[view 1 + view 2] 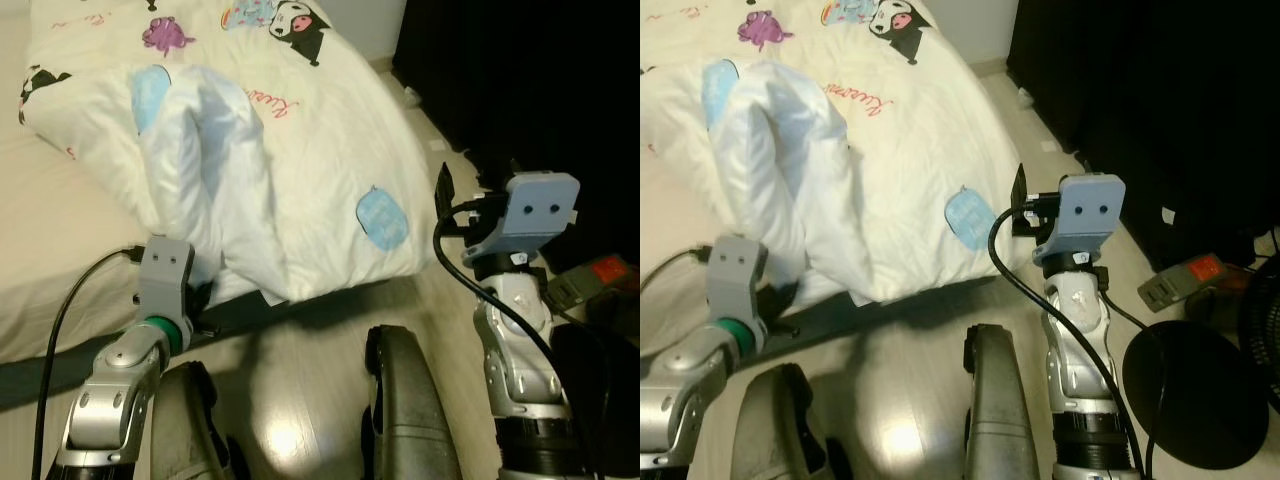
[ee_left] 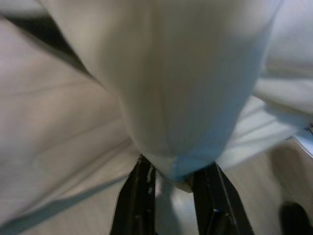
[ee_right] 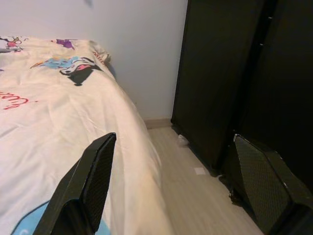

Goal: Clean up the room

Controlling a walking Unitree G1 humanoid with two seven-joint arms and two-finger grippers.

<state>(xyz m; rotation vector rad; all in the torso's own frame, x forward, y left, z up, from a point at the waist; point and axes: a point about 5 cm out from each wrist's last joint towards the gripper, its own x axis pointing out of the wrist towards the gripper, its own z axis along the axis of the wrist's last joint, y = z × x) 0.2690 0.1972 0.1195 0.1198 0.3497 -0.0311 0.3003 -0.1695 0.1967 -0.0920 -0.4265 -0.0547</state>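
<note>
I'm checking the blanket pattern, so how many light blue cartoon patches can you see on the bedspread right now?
3 on the bedspread: one patch near the edge beside the right gripper, one patch behind the raised white fold held by the left gripper, one patch at the top. The fold may hide more.

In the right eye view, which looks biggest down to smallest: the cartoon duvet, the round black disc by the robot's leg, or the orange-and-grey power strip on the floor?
1. Cartoon duvet, by far.
2. Round black disc, though it sits nearer the camera, which inflates it.
3. Power strip, clearly smallest.
</note>
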